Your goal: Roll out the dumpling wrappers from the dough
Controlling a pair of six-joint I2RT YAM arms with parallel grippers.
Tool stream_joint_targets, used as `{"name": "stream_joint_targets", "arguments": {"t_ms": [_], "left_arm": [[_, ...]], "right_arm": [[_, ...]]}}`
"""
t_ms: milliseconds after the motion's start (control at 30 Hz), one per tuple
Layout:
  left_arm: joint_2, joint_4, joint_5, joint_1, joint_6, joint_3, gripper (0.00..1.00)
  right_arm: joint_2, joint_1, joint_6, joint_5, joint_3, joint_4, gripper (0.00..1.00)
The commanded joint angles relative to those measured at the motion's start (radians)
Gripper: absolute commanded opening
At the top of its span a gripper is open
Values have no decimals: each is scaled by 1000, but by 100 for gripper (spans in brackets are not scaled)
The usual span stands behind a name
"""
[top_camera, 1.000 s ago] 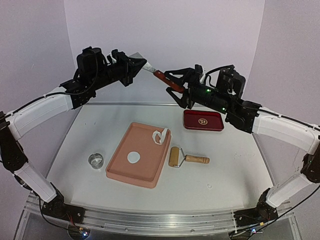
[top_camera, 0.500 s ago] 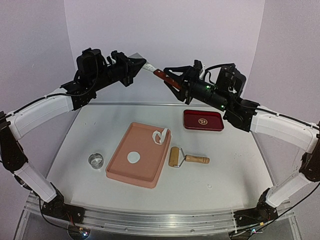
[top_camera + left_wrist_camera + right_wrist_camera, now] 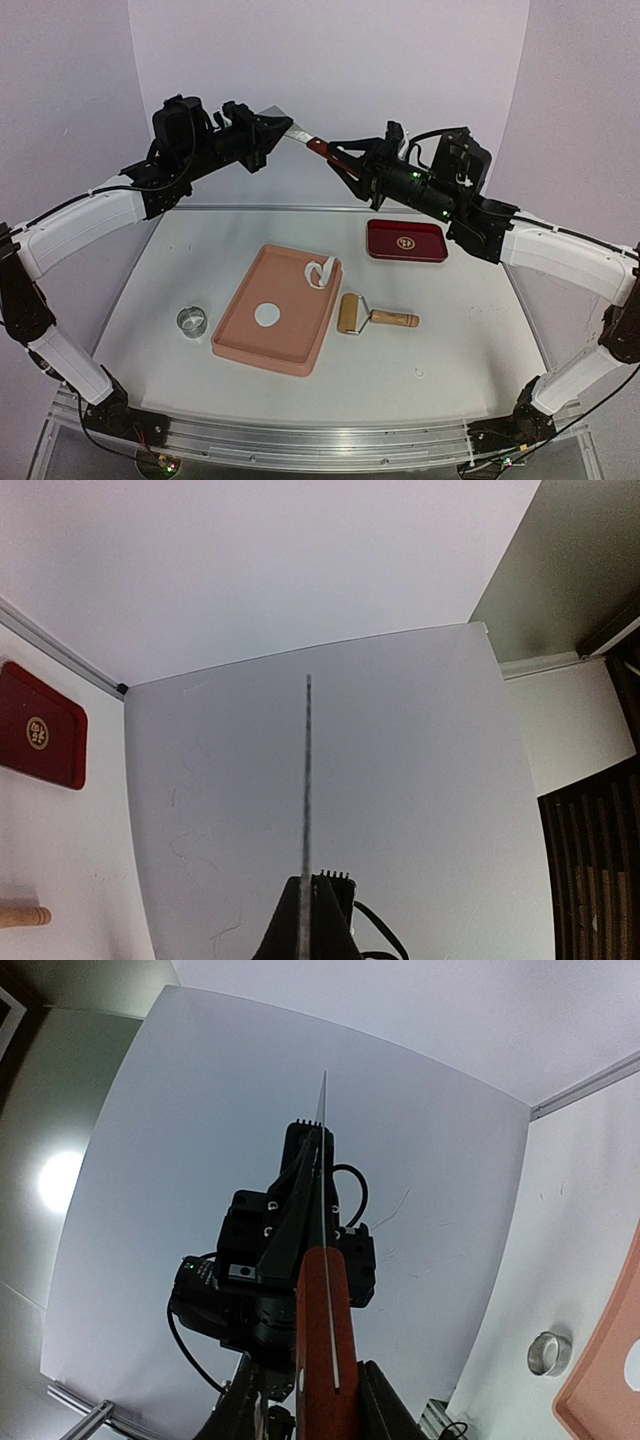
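From above, my right pincer (image 3: 343,163) has crept further up the red handle of the knife (image 3: 306,139) than a second ago, while the left pincer (image 3: 272,130) stays clamped on the blade, both high over the far end of the counter (image 3: 450,340); the dumpling wrapper (image 3: 267,315) lies in the pink tray (image 3: 240,345), the dough (image 3: 321,271) draped on its far rim. The left wrist view shows the blade edge-on against the pale wall (image 3: 420,780). In the right wrist view my fingers (image 3: 388,1408) flank the handle, though I can't tell whether they grip.
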Motion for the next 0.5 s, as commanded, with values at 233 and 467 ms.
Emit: {"name": "stream_joint_targets", "arguments": {"t_ms": [233,467], "left_arm": [[-47,-119,68,15,59,82,0],[-58,-148,76,17,72,81,0]], "right_arm": [[-15,3,-4,-51,31,22,32],[-8,3,-5,-61,35,7,28]]}}
